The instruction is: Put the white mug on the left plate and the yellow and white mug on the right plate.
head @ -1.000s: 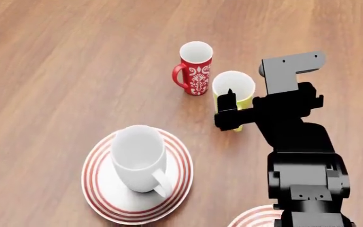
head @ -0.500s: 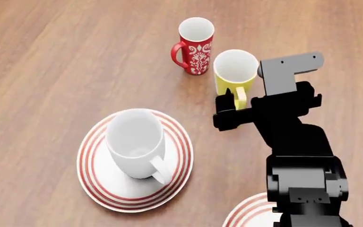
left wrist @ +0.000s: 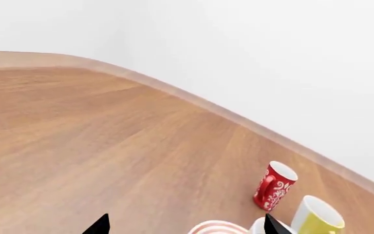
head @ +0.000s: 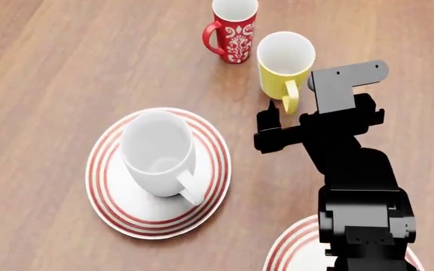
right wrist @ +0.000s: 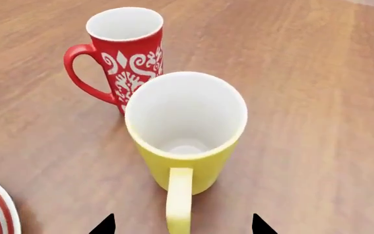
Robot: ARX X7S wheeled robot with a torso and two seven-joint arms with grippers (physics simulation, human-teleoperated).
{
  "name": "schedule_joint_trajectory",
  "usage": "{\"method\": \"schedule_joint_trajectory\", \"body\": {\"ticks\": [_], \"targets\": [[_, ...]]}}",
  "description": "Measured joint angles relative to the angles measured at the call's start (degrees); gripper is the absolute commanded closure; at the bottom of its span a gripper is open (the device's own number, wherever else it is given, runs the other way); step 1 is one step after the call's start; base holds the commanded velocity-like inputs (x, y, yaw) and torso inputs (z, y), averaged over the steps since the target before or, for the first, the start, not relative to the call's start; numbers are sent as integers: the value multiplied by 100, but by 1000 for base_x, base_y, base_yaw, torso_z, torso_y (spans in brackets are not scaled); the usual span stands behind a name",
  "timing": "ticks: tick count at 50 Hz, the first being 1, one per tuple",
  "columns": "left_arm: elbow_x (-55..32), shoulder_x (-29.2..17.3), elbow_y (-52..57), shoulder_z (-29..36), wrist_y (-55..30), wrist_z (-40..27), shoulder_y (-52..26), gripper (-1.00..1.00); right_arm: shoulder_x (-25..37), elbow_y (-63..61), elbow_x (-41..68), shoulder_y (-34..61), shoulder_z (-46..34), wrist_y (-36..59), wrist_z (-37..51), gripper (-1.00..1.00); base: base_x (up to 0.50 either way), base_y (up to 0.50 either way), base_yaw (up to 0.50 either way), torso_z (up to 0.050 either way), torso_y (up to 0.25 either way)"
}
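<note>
Head view is showing the white mug [head: 156, 153] standing upright on the left plate [head: 110, 199], handle pointing toward the robot; the right plate [head: 289, 252] is peeking out beside the black right arm, bare where visible. Right gripper [head: 286, 118] is hovering with jaws spread wide, holding nothing, just short of the yellow and white mug [head: 284, 63], whose handle is pointing between the fingertips; a red mug [head: 234, 28] is standing just beyond it; the left gripper [left wrist: 183, 225] is showing two well-separated fingertips, open
</note>
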Motion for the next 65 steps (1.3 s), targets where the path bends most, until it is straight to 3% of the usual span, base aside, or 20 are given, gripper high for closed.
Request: {"method": "schedule_joint_trajectory", "body": {"ticks": [30,39,65], "targets": [[49,-9,-94,54,-30,-112,-99,-100,6,-5,-1,73,44,-315,-58,-100,0,0,0,0,0],[35,-6,-86,46,85,-26,-51,-100,15,-12,6,81,60,-365,-45,-100,0,0,0,0,-243],[111,-19,-103,64,163,-37,-37,-100,5,-3,3,96,82,-410,-70,-100,0,0,0,0,0]]}}
